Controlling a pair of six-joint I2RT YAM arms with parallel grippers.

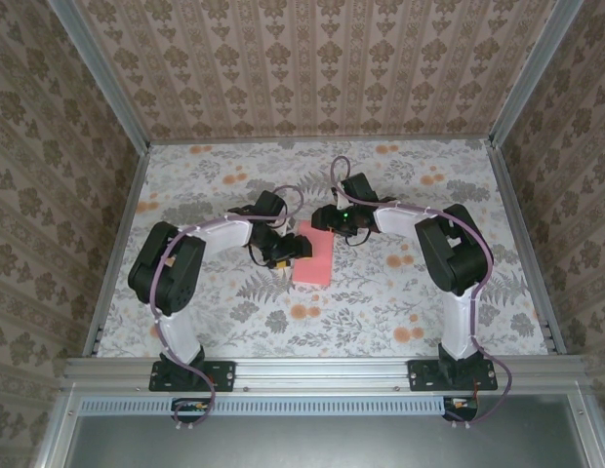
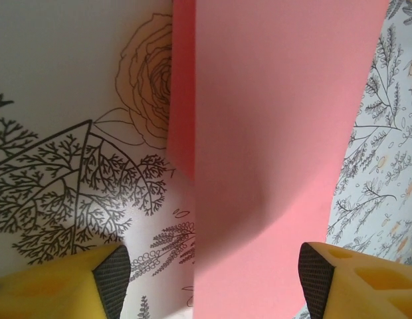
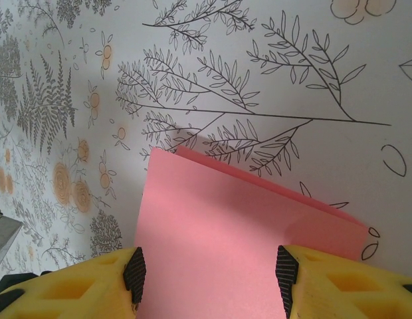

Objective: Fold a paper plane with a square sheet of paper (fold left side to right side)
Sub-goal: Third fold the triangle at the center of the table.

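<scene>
Straddling sheet (image 1: pixel 313 257), long axis twd tabletop (image 1: pixel 429 292) far edge: left tool (image 1: pixel 281 255) at left side, right tool (image 1: pixel 342 230) at far end; both w/ jaws apart, nothing held.

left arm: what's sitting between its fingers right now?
In the left wrist view, the folded pink sheet fills most of the gap between the left gripper fingers; a strip of floral table cover shows beside it.
</scene>
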